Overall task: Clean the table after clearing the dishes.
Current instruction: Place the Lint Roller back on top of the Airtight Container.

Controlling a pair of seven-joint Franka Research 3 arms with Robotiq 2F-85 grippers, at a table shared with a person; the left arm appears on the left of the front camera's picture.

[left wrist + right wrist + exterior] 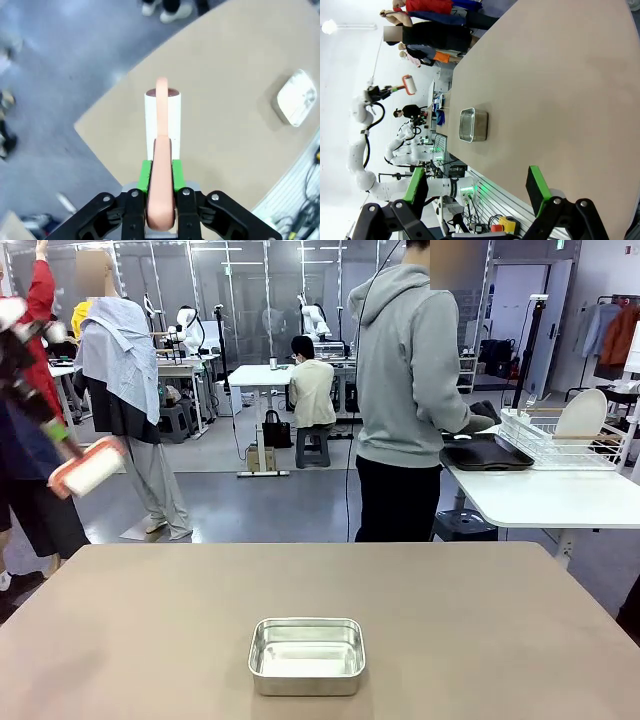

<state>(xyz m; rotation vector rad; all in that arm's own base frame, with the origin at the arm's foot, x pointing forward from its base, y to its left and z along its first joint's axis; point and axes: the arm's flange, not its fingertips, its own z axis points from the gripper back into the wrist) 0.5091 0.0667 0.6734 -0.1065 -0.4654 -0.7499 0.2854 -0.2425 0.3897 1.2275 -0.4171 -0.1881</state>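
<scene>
Front view: the matte brown-taupe table (480, 610) carries no plates, just a small rectangular steel pan (306, 654) near its near edge, so clearing looks done and wiping is left. Raised at far left, the left gripper (161, 172) is clamped on the peach handle of a white lint roller (87, 468). The right gripper (477, 187) stands spread, holding nothing.
</scene>
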